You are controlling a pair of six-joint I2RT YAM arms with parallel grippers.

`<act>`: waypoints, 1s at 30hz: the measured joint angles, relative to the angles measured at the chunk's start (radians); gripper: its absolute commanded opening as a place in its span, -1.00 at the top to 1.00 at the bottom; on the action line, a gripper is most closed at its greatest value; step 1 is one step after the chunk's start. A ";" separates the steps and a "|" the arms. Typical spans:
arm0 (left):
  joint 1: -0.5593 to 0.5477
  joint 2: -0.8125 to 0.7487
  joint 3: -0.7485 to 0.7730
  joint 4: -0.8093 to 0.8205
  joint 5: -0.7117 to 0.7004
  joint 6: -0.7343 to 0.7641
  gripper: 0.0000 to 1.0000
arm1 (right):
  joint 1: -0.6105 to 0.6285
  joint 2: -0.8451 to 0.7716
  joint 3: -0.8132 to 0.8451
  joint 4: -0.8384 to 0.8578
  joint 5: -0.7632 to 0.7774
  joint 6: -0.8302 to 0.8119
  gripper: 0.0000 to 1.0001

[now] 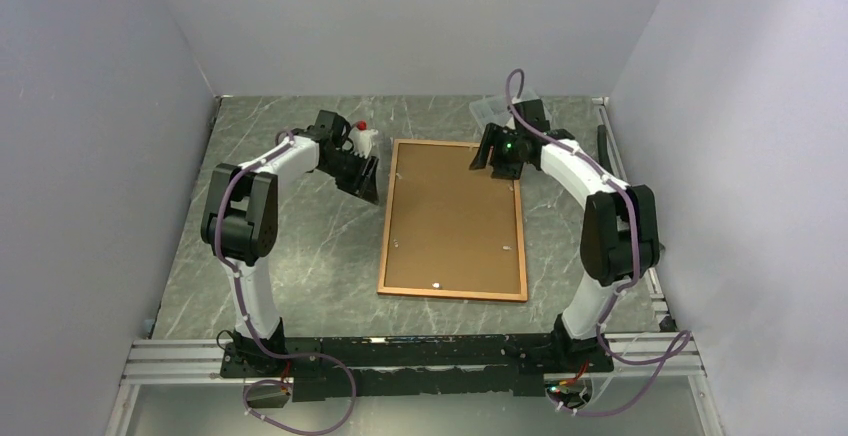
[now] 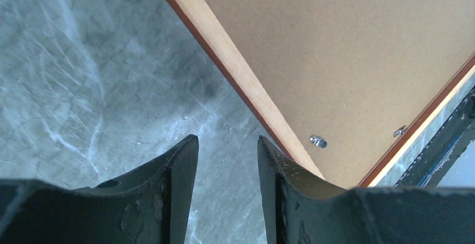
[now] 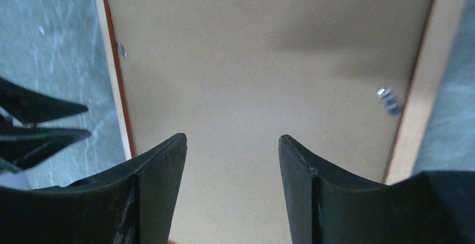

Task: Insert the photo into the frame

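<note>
Two grippers are held low by the frame (image 1: 452, 294), laid face down so its backing board (image 1: 452, 218) is reachable. Left gripper (image 2: 227, 140) — jaws partly apart, nothing held, frame edge just beyond its right finger. Right gripper (image 3: 232, 137) — jaws wider, empty, board directly beneath. The photo is not seen anywhere.
</note>
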 measured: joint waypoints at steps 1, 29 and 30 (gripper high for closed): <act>0.000 0.001 0.011 -0.003 0.007 -0.005 0.00 | -0.020 0.006 0.010 0.019 0.001 0.006 -0.32; 0.004 0.061 0.045 0.002 0.070 -0.047 0.02 | -0.059 0.442 0.381 0.195 -0.065 0.066 -0.09; 0.004 0.062 0.045 0.002 0.070 -0.048 0.03 | -0.059 0.444 0.381 0.202 -0.073 0.068 -0.09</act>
